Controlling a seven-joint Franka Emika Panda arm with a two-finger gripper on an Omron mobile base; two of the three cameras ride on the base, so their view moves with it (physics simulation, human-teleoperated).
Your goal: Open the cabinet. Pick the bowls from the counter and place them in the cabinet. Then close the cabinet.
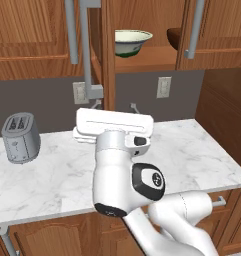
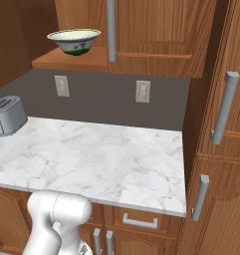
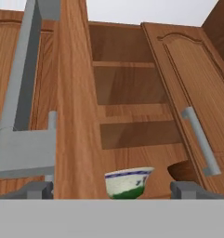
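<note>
Glossy white rounded arm (image 1: 114, 175), fat cylindrical links, dark joint cap (image 1: 148, 181) with small white marks, flat white hand block (image 1: 114, 125), small dark grey finger tips (image 3: 36, 189)

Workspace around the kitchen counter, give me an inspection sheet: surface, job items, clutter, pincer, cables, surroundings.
Surface: white marble counter, no bowls on it.
Job items: cream bowl and brown bowl both sit on the cabinet shelf; left door swung open, right door closed.
Clutter: grey toaster at the counter's left end.
Pincer: pincer open, empty, pointed into the cabinet.
Cables: nothing seen.
Surroundings: two wall outlets on the grey backsplash; wooden cabinets below and to the right.
</note>
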